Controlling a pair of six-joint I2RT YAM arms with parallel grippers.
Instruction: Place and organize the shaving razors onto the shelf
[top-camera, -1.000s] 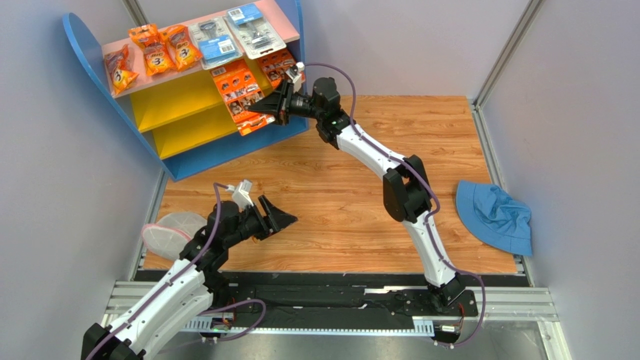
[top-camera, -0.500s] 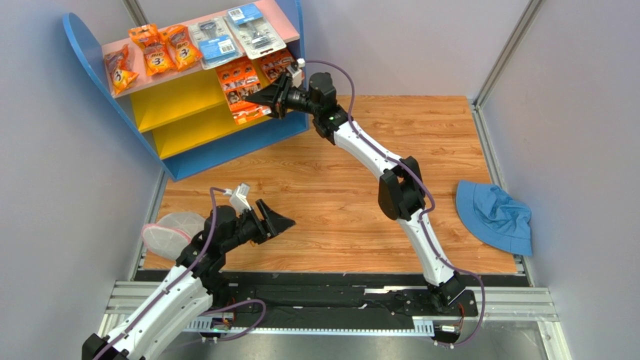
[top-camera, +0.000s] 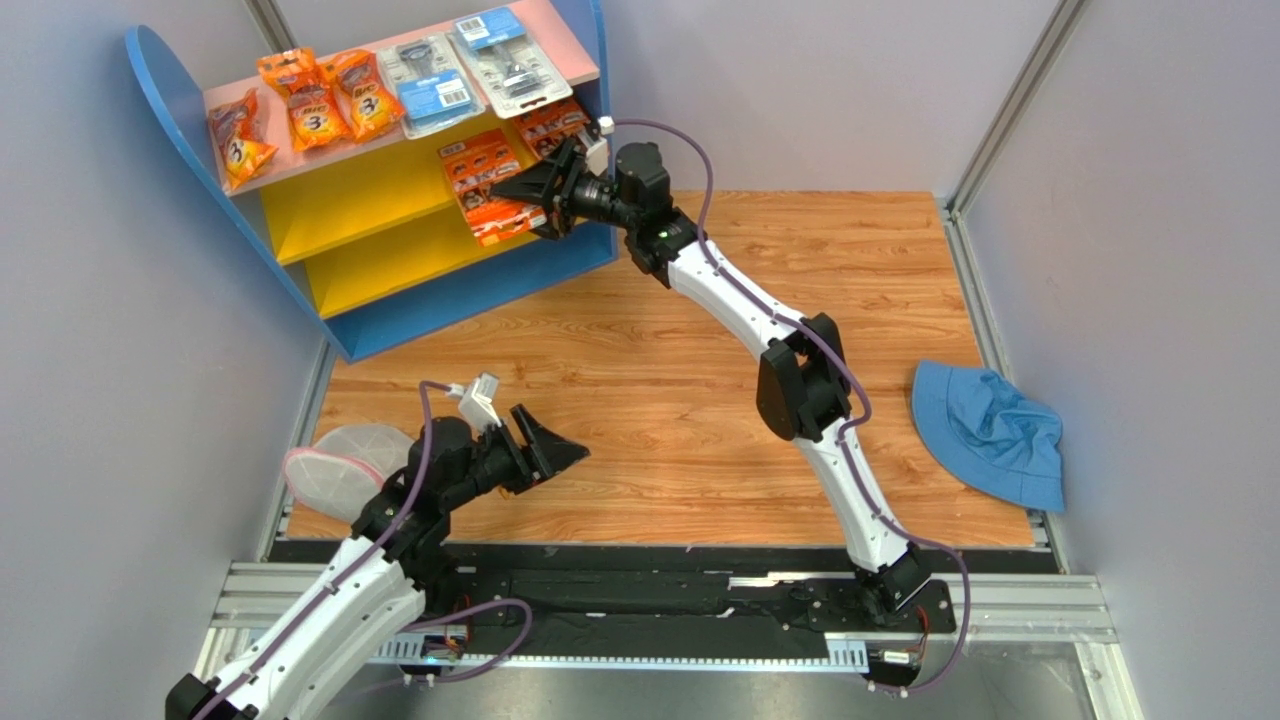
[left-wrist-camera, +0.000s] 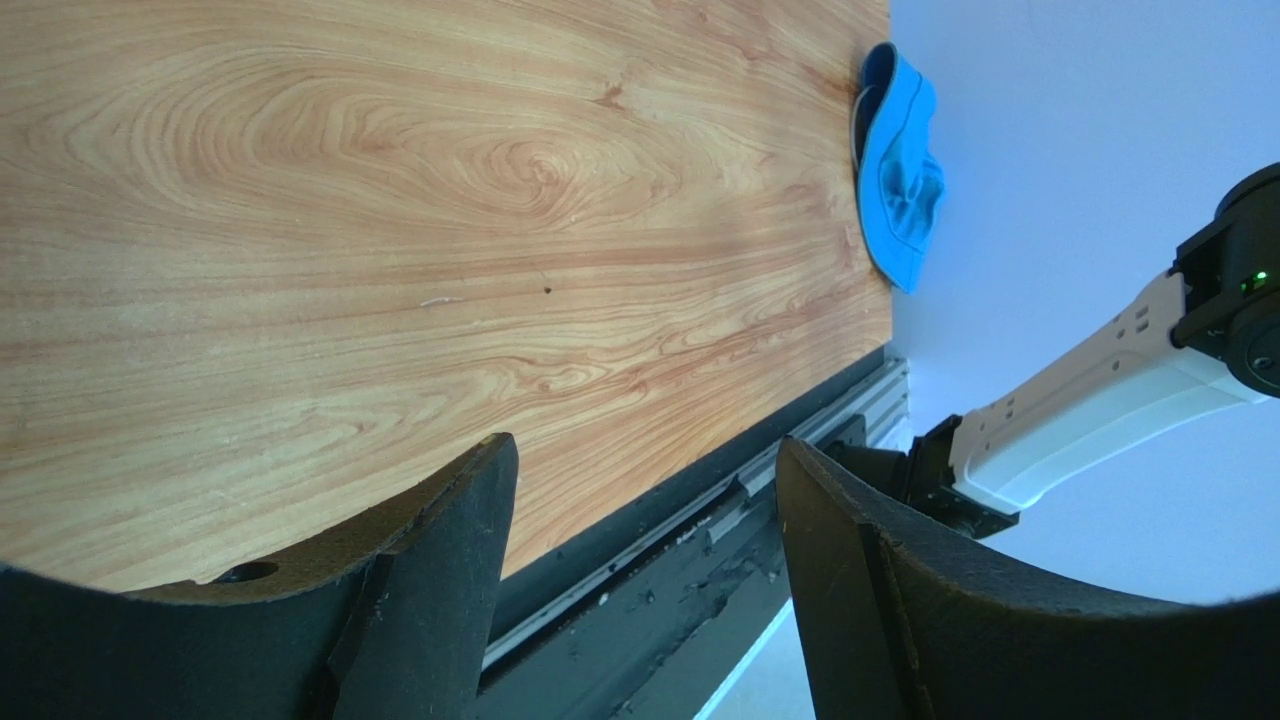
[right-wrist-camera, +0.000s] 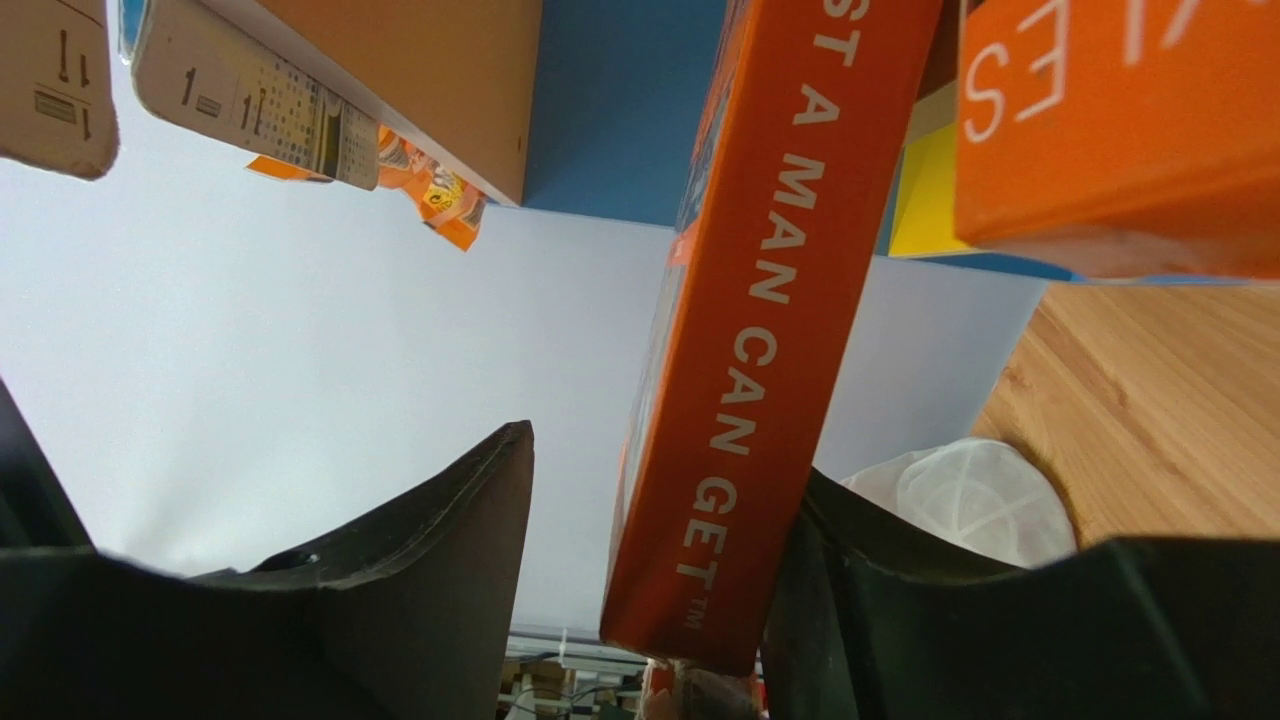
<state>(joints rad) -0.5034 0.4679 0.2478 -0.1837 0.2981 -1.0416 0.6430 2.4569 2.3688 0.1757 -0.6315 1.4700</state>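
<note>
Orange cardboard fills the right wrist view. The orange card (right-wrist-camera: 751, 345) stands edge-on between the fingers of the right gripper (right-wrist-camera: 654, 450). The jaws are spread wider than the card: bare wall shows on one side, and the other side leans on a finger. So they're parted, not clamped, as I read it.

Seen from above, the card is at the front of the upper yellow board of the shelf (top-camera: 451, 308), in the far-left corner of the worktop (top-camera: 676, 375). I can't tell whether it's bearing on the board yet. A second orange card (top-camera: 556, 128) sits just beside it on that tier.

On the pink top board, three small orange bags (top-camera: 301, 98) and two blister packs (top-camera: 425, 83) are lined up.

Near the near-left corner, the left gripper (top-camera: 549, 447) hovers wide open and empty. No more packs show on the wood, only a blue cloth (top-camera: 984, 435) by the right edge and a white mesh bag at the left. This looks like the last pack, with just settling and tidying left.
</note>
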